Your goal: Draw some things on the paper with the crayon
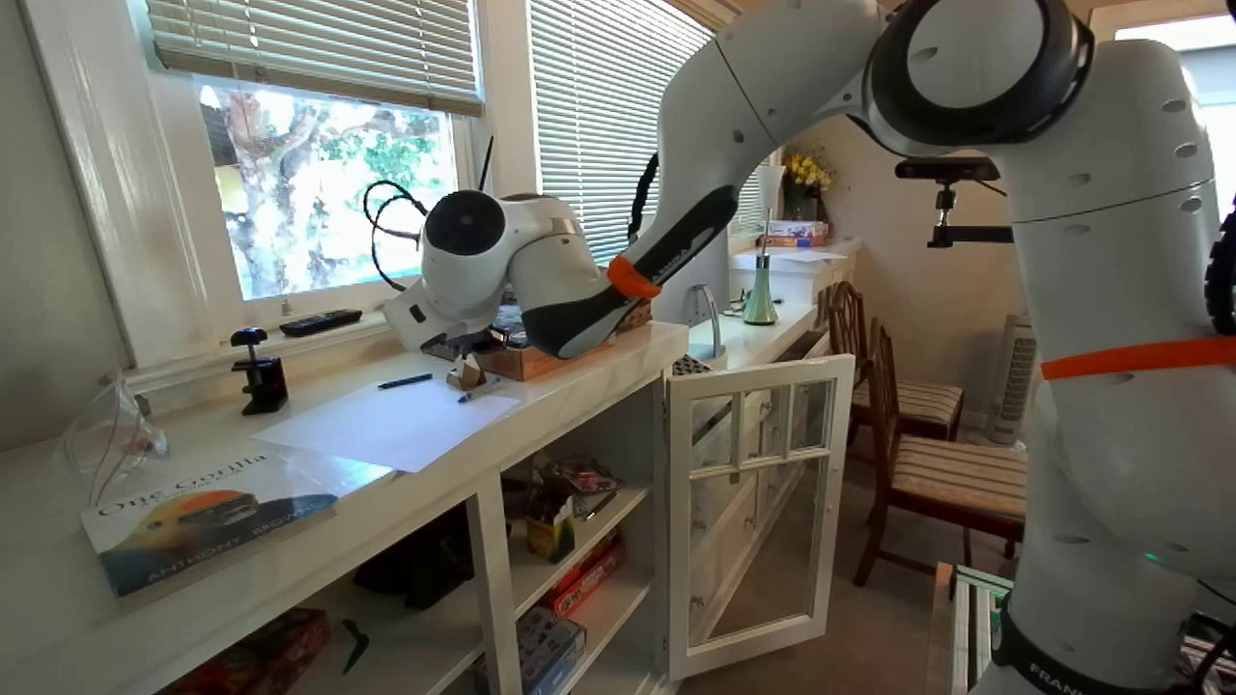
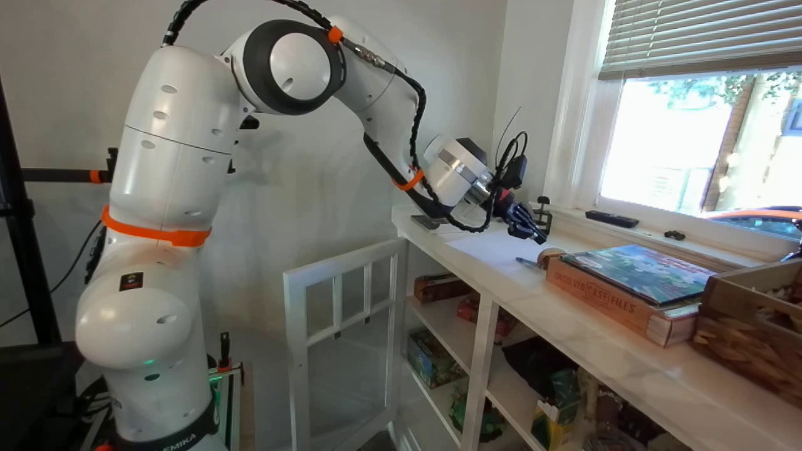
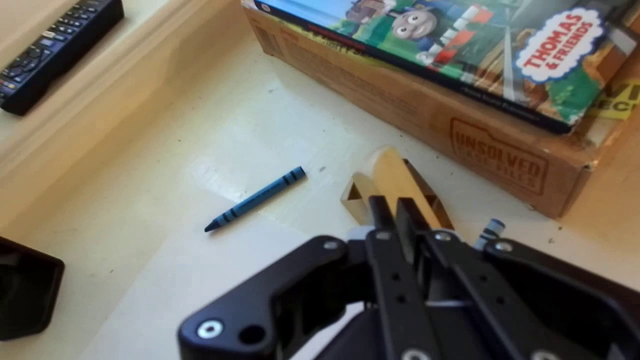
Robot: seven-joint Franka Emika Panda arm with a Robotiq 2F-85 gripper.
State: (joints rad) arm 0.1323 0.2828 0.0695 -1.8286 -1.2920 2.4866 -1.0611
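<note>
A dark blue crayon (image 3: 255, 200) lies on the counter at the edge of the white paper (image 3: 190, 280); it also shows in an exterior view (image 1: 406, 381). A lighter blue crayon (image 3: 491, 232) lies on the paper's other side, partly hidden by my gripper in the wrist view; it also shows in an exterior view (image 2: 527, 262). A small tan wooden piece (image 3: 395, 172) stands by it, behind my fingertips in the wrist view. My gripper (image 3: 392, 205) is above the paper (image 2: 495, 247), tilted down. Its fingers are close together with a narrow gap and nothing visible between them.
A brown box (image 2: 601, 294) with a picture book on it and a wooden basket (image 2: 752, 326) stand beside the paper. A black clamp (image 1: 261, 381), a plastic bag (image 1: 116, 439) and a book (image 1: 208, 516) are on the counter. A remote (image 1: 322, 322) lies on the sill. A cabinet door (image 1: 758, 512) stands open.
</note>
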